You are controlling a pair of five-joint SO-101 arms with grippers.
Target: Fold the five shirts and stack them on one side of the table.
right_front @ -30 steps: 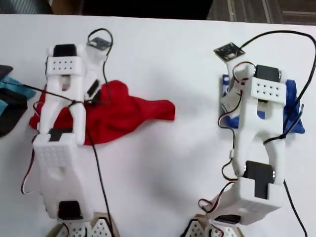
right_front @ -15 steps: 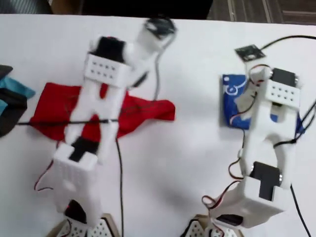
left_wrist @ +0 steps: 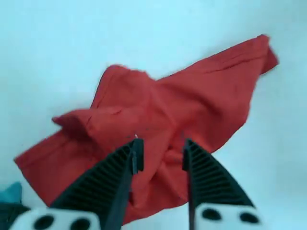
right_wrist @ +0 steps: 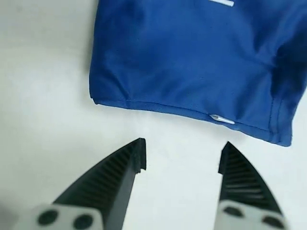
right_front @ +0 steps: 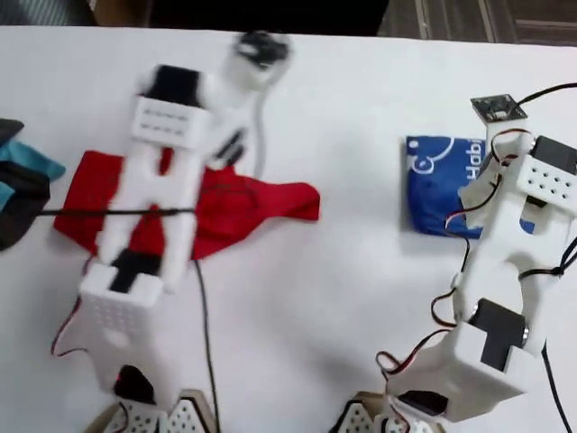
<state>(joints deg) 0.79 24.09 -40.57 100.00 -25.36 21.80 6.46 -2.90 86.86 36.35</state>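
Observation:
A crumpled red shirt lies spread out left of the table's middle, with my left arm stretched over it. Seen from the left wrist, my left gripper hangs open above the red shirt, nothing between its fingers. A folded blue shirt with white print lies flat at the right. My right arm stands at its right side and covers that edge. In the right wrist view my right gripper is open over bare table, just off the hemmed edge of the blue shirt.
Dark and teal garments lie bunched at the table's left edge. A black cable runs across the red shirt. The white table is bare between the two arms. The table's far edge runs along the back.
My left arm has stretched farther across the table. My right arm has swung to the right, uncovering most of the blue shirt.

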